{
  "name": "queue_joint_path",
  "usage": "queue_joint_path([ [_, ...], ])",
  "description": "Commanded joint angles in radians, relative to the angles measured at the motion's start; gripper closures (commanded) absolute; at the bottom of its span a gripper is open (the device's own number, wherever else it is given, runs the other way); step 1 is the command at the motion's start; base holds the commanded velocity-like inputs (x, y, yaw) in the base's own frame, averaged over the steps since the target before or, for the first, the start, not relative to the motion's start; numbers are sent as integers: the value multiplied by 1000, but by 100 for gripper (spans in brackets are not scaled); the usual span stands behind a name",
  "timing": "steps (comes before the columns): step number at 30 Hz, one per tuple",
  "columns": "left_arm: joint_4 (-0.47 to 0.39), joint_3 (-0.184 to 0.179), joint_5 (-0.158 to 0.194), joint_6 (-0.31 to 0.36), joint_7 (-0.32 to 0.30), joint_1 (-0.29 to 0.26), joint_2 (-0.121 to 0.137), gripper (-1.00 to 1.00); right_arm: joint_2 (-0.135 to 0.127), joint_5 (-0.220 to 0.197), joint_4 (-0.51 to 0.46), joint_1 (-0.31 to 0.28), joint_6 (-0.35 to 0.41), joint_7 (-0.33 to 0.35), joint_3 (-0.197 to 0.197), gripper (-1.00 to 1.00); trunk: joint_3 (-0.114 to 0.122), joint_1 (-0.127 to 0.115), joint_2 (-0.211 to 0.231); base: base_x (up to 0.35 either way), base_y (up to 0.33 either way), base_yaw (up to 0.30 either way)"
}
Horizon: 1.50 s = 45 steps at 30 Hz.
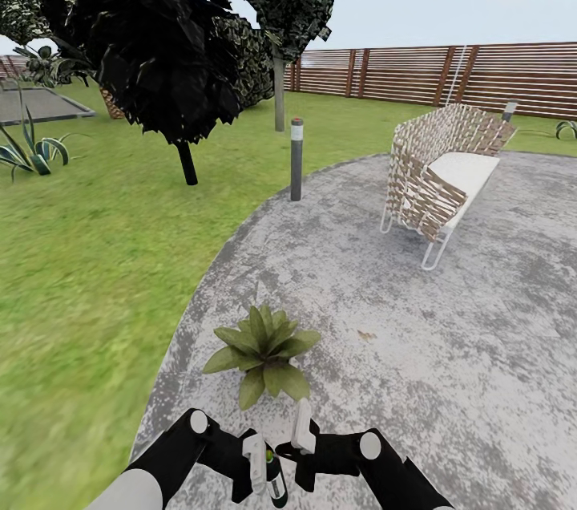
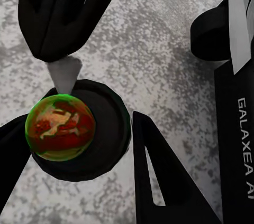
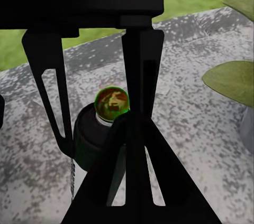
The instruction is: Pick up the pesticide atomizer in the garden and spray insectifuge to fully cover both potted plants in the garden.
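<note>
One potted plant (image 1: 260, 350), a low rosette of broad green leaves, sits on the grey patio just ahead of my hands. No insectifuge specks show on its leaves. The pesticide atomizer (image 1: 276, 486) is a dark green bottle standing upright between my arms. My left gripper (image 1: 258, 463) is shut on it. In the left wrist view its fingers (image 2: 143, 145) clamp the round dark atomizer (image 2: 106, 129) from both sides. My right gripper (image 1: 303, 446) is next to the bottle, its fingers pressed together in the right wrist view (image 3: 132, 129), with the atomizer (image 3: 87, 139) just beyond. A plant leaf (image 3: 233, 78) lies past it.
A grey bollard lamp (image 1: 296, 159) stands at the patio's far edge. A woven bench (image 1: 441, 173) is at the right. Lawn (image 1: 88, 253) stretches left, with a dark tree (image 1: 160, 37) and a spiky plant (image 1: 28, 149). A brown slatted fence (image 1: 449, 73) closes the back.
</note>
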Motion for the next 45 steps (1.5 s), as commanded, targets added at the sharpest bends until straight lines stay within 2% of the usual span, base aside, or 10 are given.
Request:
queue_joint_path([
  [1,-1,1,-8,-10,-1,0,0,100,0,9,-1,0,-5,0,-1,100,-1,0,0,0,0,0],
  [8,1,-2,-16,-8,8,0,5,100,0,9,-1,0,-5,0,-1,100,-1,0,0,0,0,0],
  [14,4,-1,-18,-7,17,9,101,100,0,11,0,0,-6,0,-2,100,-1,0,0,0,0,0],
  [21,2,0,-18,-8,18,12,182,100,-1,14,1,0,-7,0,-3,100,-1,0,0,0,0,0],
  [30,3,4,-18,-9,18,14,261,100,-4,15,2,0,-7,1,-3,100,-1,0,0,0,0,0],
  [31,4,5,-18,-9,18,14,270,100,-5,15,3,0,-7,1,-3,-100,-1,0,0,0,0,0],
  [38,4,9,-11,-8,18,14,303,100,-7,14,1,0,-8,-6,-8,-100,-1,0,0,0,0,0],
  [40,4,10,-9,-3,21,14,305,100,-9,12,1,0,-10,-17,-11,-100,-1,0,0,0,0,0],
  [42,10,55,-5,6,55,14,306,100,-23,9,10,4,-11,-151,-79,-100,-1,0,0,0,0,0],
  [45,12,141,-5,9,63,14,300,100,-33,8,38,7,-11,-275,-170,-100,-1,0,0,0,0,0],
])
